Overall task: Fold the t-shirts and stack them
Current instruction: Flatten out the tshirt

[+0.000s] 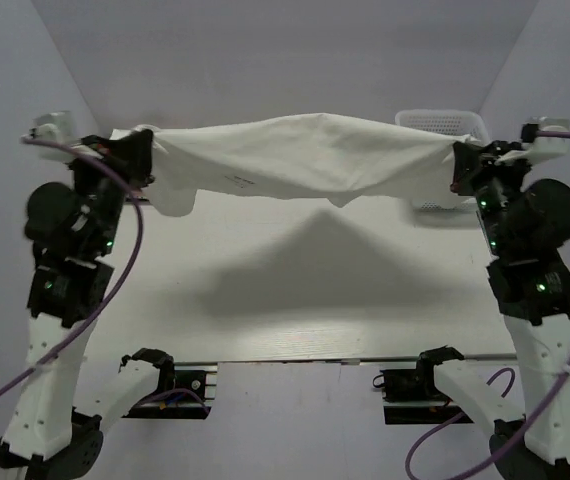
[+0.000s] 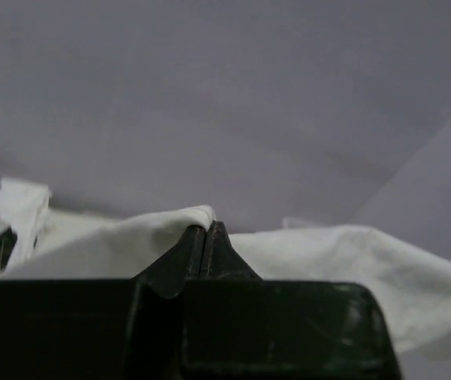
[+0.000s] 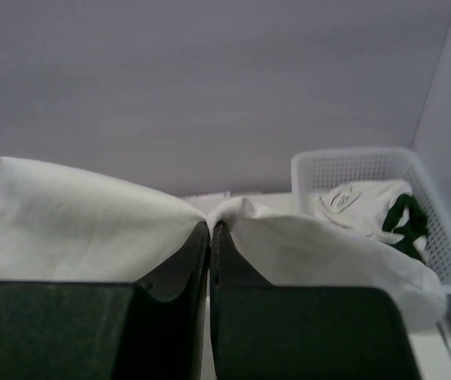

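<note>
- From above, I am holding one white shirt stretched in the air between my two pincers, and it is billowing up in the middle over the table.
- My left pincer, at 9 o'clock, is clamping the shirt's left end. My right pincer, at 3 o'clock, is clamping its right end.
- A basket is sitting at 1 o'clock, behind the shirt.
- At my left wrist, my fingers are pressing together on a fold of cloth, which is spreading toward 3 and 9 o'clock.
- At my right wrist, my fingers are likewise pinching cloth tight. The basket at 3 o'clock is holding a second shirt with dark print.
</note>
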`<state>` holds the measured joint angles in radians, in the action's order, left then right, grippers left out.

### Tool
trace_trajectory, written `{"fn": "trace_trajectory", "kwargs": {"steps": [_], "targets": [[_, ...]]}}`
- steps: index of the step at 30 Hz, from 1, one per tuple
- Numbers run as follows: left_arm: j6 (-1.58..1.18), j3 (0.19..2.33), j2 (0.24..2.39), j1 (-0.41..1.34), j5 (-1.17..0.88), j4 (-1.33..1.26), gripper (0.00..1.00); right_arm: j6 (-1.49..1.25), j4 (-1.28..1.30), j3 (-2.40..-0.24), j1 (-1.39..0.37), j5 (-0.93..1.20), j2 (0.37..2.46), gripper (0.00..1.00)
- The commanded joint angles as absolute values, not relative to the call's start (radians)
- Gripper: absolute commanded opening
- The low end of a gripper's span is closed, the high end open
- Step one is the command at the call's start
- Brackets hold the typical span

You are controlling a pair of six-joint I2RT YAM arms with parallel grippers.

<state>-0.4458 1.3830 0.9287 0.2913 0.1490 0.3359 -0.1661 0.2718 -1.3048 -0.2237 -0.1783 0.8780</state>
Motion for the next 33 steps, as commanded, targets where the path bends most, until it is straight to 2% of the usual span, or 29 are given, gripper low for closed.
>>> {"fn": "trace_trajectory", "kwargs": {"steps": [1,5,10,12,16,20,21,22,24,26,27,28,31,33], "targets": [[-0.396,1.491,0.873,0.288,0.236,0.343,0.00,-0.081,0.365,-1.436,-0.219,-0.195,0.807,0.00],[-0.358,1.670,0.864,0.270,0.268,0.420,0.00,-0.057,0.422,-1.540,-0.218,-0.218,0.769,0.00],[-0.357,1.759,0.931,0.270,0.409,0.469,0.00,-0.064,0.428,-1.601,-0.221,-0.209,0.781,0.00],[-0.368,1.726,0.956,0.279,0.459,0.483,0.00,-0.069,0.439,-1.583,-0.221,-0.213,0.808,0.00],[-0.460,1.526,0.995,0.279,0.505,0.515,0.00,-0.081,0.393,-1.468,-0.219,-0.229,0.916,0.00],[-0.632,1.333,1.064,0.268,0.575,0.603,0.12,-0.100,0.299,-1.312,-0.213,-0.192,1.092,0.00],[-0.732,1.291,1.080,0.268,0.603,0.626,0.18,-0.106,0.249,-1.252,-0.213,-0.164,1.138,0.00],[-0.776,1.191,1.094,0.259,0.620,0.644,0.28,-0.115,0.221,-1.194,-0.213,-0.154,1.196,0.00],[-0.813,1.087,1.164,0.259,0.615,0.624,0.99,-0.130,0.164,-1.146,-0.207,-0.092,1.326,0.00],[-0.828,1.086,1.248,0.247,0.615,0.665,1.00,-0.133,0.196,-1.166,-0.206,-0.080,1.403,0.10],[-0.851,1.118,1.297,0.247,0.615,0.702,1.00,-0.146,0.230,-1.187,-0.207,-0.084,1.475,0.23],[-0.867,1.194,1.389,0.235,0.615,0.789,1.00,-0.152,0.262,-1.210,-0.206,-0.090,1.538,0.53],[-0.876,1.287,1.476,0.235,0.595,0.848,1.00,-0.156,0.311,-1.261,-0.213,-0.086,1.585,0.89],[-0.861,1.267,1.486,0.235,0.522,0.821,1.00,-0.172,0.285,-1.223,-0.215,-0.046,1.545,0.89]]}}
